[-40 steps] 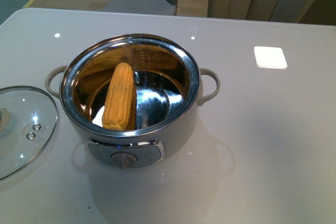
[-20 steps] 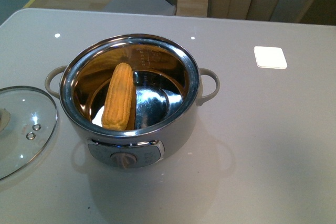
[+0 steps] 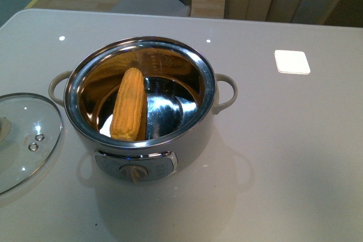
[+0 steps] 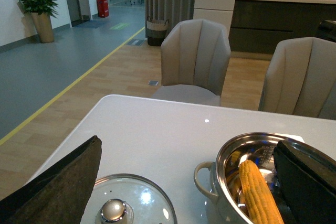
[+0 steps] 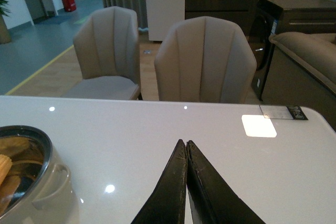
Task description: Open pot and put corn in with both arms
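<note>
The pot stands open in the middle of the white table, knob panel toward me. The corn lies inside its steel bowl, leaning against the left wall. It also shows in the left wrist view, inside the pot. The glass lid lies flat on the table left of the pot. Neither arm shows in the front view. My left gripper is open and empty, its fingers spread wide above the lid and pot. My right gripper is shut and empty, over bare table right of the pot.
A white square patch lies on the table at the back right. Beige chairs stand behind the table's far edge. The table's left edge runs close to the lid.
</note>
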Controlling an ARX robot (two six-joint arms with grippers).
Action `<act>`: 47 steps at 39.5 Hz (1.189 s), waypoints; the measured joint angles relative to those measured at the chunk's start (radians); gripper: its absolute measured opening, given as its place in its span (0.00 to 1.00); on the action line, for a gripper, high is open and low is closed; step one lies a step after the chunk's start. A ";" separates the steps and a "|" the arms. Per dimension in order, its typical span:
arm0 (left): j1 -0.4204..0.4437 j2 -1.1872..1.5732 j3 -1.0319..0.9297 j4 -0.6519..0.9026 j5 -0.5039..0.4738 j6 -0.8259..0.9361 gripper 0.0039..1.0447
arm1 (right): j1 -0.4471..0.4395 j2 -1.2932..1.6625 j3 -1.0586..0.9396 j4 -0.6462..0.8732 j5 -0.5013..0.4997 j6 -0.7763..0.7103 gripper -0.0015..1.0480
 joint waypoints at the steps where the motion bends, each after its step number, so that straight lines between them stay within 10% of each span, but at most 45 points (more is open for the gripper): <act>1: 0.000 0.000 0.000 0.000 0.000 0.000 0.94 | 0.000 -0.013 0.000 -0.013 0.000 0.000 0.02; 47: 0.000 0.000 0.000 0.000 0.000 0.000 0.94 | 0.000 -0.377 0.000 -0.381 0.002 0.000 0.02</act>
